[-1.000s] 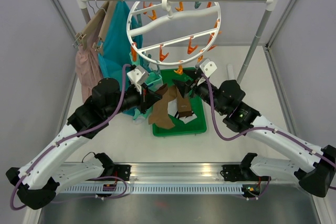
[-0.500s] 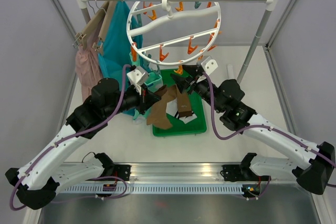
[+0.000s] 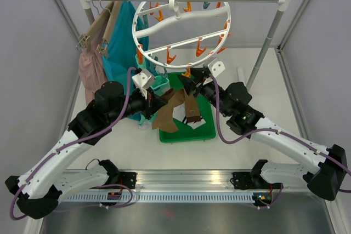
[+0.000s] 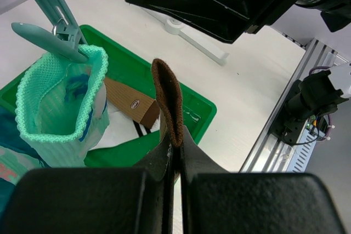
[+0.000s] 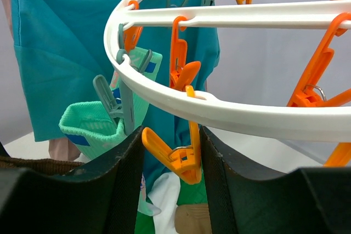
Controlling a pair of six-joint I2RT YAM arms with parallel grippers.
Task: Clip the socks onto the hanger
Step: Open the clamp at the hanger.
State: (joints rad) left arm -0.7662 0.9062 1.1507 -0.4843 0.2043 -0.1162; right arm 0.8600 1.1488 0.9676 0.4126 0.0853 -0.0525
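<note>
Beneath the hanger (image 5: 164,100) | we are clamping the brown sock (image 4: 167,102) cuff-up in the closed left end effector (image 4: 175,154), ready for clipping | right end effector (image 5: 173,160) part-open astride an orange peg (image 5: 181,165), to spread it

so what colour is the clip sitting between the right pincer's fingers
The clip is orange, clearest in the right wrist view.
</note>
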